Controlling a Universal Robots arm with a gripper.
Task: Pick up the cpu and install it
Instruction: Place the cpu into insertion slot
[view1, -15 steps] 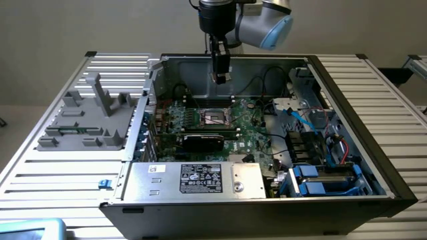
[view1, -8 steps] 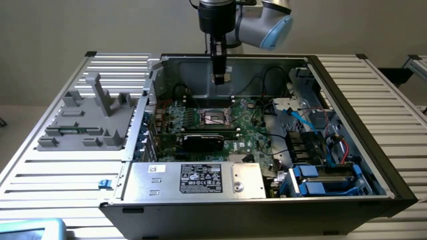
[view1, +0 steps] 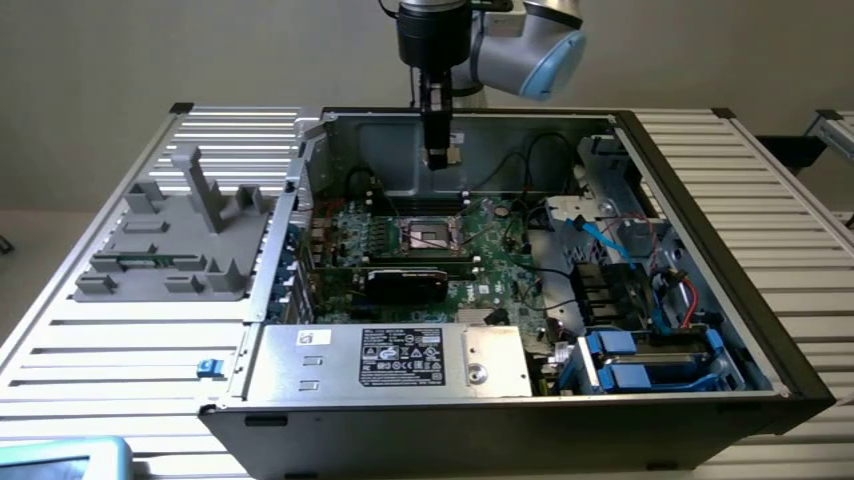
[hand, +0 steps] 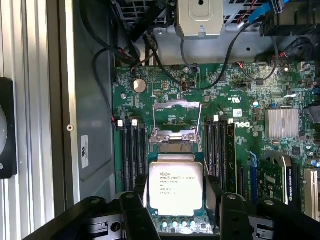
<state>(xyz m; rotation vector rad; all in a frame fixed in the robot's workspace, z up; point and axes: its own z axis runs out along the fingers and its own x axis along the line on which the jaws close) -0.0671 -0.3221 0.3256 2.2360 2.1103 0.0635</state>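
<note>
This is a robotics lab or test workshop (the industrial sort). A slatted aluminium bench (view1: 747, 180) carries an opened computer case (view1: 534, 420) with its green motherboard (view1: 501, 255) bared. A grey moulded fixture (view1: 174, 240) lies at the frame's left. From the top centre a grey-and-blue robot arm (view1: 534, 45) hangs its tool (view1: 441, 152), gripping the cpu (hand: 176, 184) above the case, with a plain beige wall (view1: 160, 50) behind.

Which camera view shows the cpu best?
The wrist view: the cpu faces the camera, its silver top and printing plain. In the exterior view it is a small pale piece at the gripper's tip.
</note>
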